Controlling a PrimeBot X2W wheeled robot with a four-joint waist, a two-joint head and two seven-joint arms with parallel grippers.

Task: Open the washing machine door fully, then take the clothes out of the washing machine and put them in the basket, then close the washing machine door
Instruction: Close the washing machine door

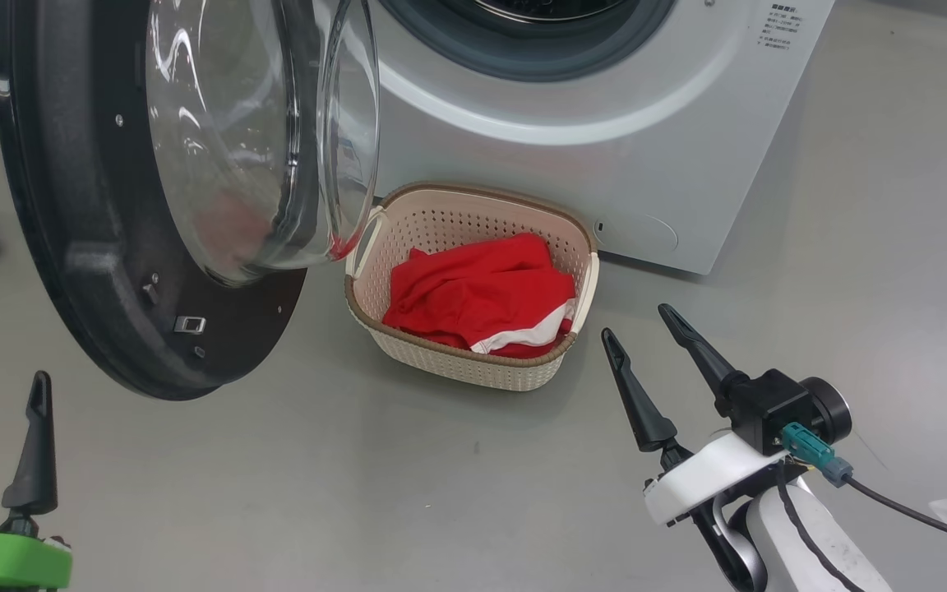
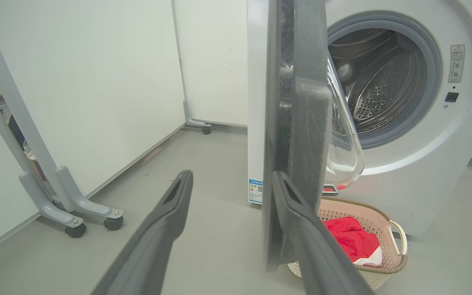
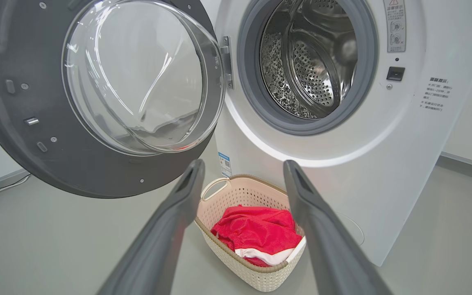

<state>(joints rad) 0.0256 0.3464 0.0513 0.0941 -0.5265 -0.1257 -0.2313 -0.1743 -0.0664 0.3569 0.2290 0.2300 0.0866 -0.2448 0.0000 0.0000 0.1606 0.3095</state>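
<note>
Clothes (image 1: 482, 292) in basket (image 1: 457, 367) on grey floor (image 1: 358, 493), white walls (image 2: 96, 82)

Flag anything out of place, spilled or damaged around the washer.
Nothing stands out. The clothes lie inside the basket, none on the floor. The washing machine door stands open and looks intact, and the visible part of the drum looks empty.

A smooth grey floor (image 1: 408, 485) spreads beneath and ahead of the jaws. Left of the left gripper (image 2: 232, 177), white partition panels (image 2: 96, 82) stand on grey feet (image 2: 72, 207) with dark castors (image 2: 113, 223). The light is even and the shadows are soft.
</note>
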